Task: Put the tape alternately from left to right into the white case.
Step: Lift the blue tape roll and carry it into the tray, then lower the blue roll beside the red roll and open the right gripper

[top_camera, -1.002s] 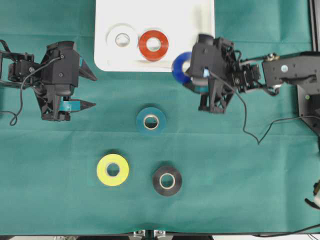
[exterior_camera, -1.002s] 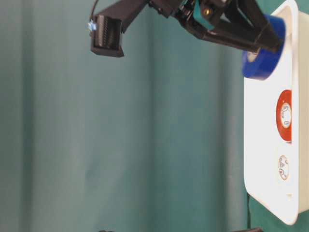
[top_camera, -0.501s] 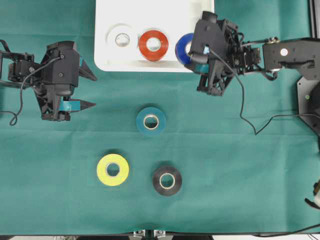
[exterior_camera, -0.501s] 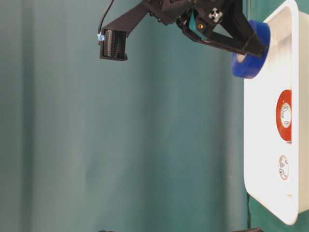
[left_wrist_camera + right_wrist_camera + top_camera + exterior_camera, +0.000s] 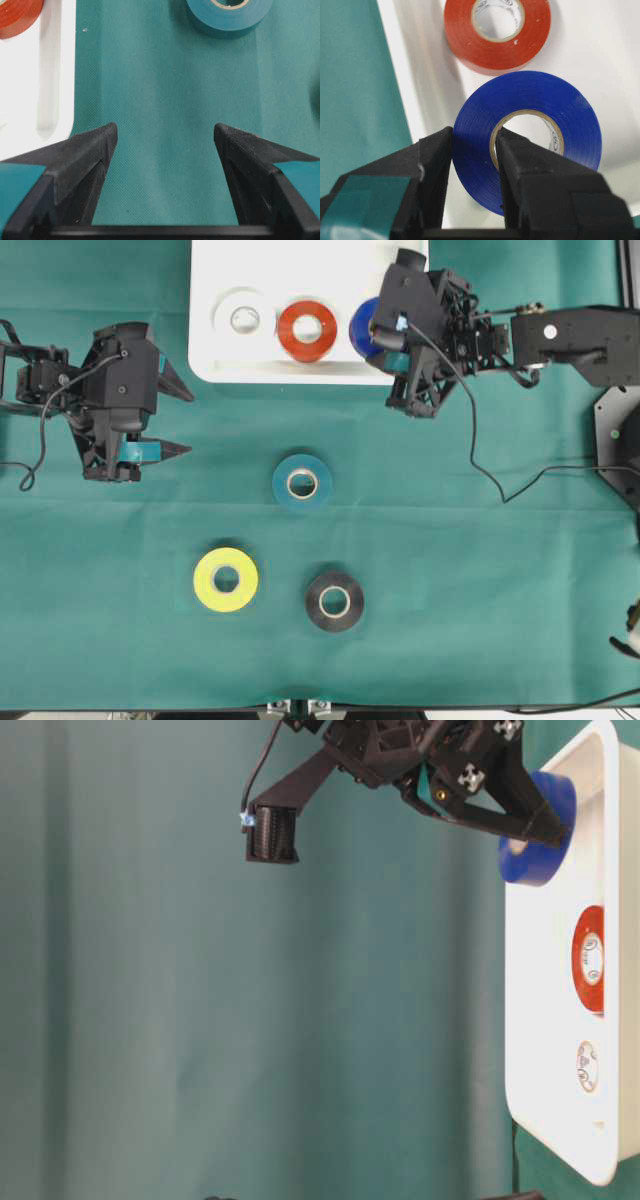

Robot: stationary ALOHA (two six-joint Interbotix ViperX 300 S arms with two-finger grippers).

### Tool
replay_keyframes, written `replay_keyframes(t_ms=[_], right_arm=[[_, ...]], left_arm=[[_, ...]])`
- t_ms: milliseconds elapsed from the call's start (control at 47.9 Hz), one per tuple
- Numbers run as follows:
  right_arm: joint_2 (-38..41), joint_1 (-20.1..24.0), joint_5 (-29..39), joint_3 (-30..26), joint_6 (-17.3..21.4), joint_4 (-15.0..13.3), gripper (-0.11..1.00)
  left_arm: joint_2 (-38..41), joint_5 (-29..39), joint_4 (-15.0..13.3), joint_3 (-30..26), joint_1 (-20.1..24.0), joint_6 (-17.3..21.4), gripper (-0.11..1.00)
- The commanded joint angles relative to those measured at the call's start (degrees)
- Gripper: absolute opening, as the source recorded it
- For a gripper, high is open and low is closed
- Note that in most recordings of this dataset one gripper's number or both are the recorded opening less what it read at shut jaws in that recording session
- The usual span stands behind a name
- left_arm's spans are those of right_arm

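Observation:
The white case (image 5: 310, 265) lies at the top middle with a white tape (image 5: 244, 318) and a red-orange tape (image 5: 307, 329) flat inside. My right gripper (image 5: 385, 335) is shut on the blue tape (image 5: 365, 325), one finger through its core and one outside (image 5: 474, 135). That roll (image 5: 570, 115) hangs tilted over the case floor to the right of the red-orange roll (image 5: 465, 35). Teal (image 5: 302, 481), yellow (image 5: 225, 580) and black (image 5: 334, 601) tapes lie on the cloth. My left gripper (image 5: 188, 423) stands open and empty at the left, over bare cloth (image 5: 164, 129).
Green cloth covers the whole table. The right arm's cable (image 5: 490, 475) trails over the cloth at the right. In the left wrist view the case's rim (image 5: 40, 90) is just left of the left finger, and the teal roll (image 5: 230, 17) lies ahead.
My right gripper has carried the blue tape from over the case's near right rim further in and slightly down, to hang beside the red-orange roll. The left arm has not moved.

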Motion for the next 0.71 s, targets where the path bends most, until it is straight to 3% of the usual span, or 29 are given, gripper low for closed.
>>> replay_keyframes(t_ms=[0, 230, 501, 689], right_arm=[[-0.4, -0.8, -0.8, -1.3, -0.2, -0.3, 0.27], [-0.3, -1.2, -1.8, -1.1, 0.1, -4.1, 0.27], [-0.3, -1.2, -1.9, -0.8, 0.2, -4.1, 0.28], [-0.3, -1.2, -1.8, -0.8, 0.2, -4.2, 0.79]], left_arm=[[-0.4, -0.4, -0.2, -0.5, -0.1, -0.1, 0.9], [-0.4, -0.4, -0.2, -0.5, -0.2, -0.1, 0.9], [-0.4, -0.4, -0.2, -0.6, -0.1, -0.1, 0.9], [-0.4, -0.4, -0.2, -0.6, -0.2, -0.1, 0.9]])
